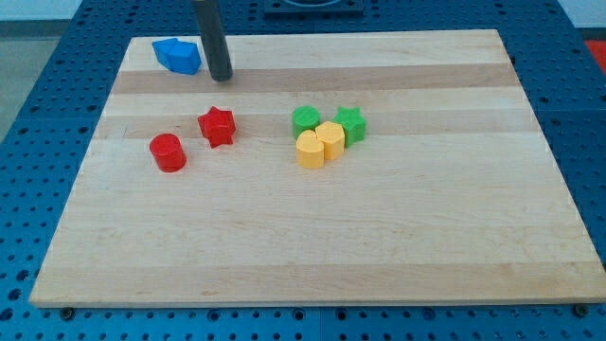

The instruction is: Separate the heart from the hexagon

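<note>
A yellow heart (309,151) and a yellow hexagon (330,139) sit touching each other near the middle of the wooden board (379,237), the heart to the lower left of the hexagon. A green cylinder (305,118) and a green star (351,124) press against them from the view's top. My tip (221,79) rests on the board near the top left, far to the upper left of the yellow pair and just right of a blue block (178,55).
A red star (217,126) and a red cylinder (168,152) lie on the left half of the board, below my tip. The board lies on a blue perforated table (38,142).
</note>
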`<action>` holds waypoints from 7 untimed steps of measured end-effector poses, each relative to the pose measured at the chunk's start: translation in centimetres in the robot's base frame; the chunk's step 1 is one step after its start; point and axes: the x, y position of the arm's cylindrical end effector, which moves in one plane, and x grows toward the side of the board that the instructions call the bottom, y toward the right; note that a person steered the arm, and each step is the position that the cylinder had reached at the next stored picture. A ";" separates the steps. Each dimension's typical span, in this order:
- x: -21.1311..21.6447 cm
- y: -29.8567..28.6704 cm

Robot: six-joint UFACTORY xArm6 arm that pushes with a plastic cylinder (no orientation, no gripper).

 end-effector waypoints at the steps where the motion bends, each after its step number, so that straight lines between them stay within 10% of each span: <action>1: 3.0 1.5; 7: 15.6 14.4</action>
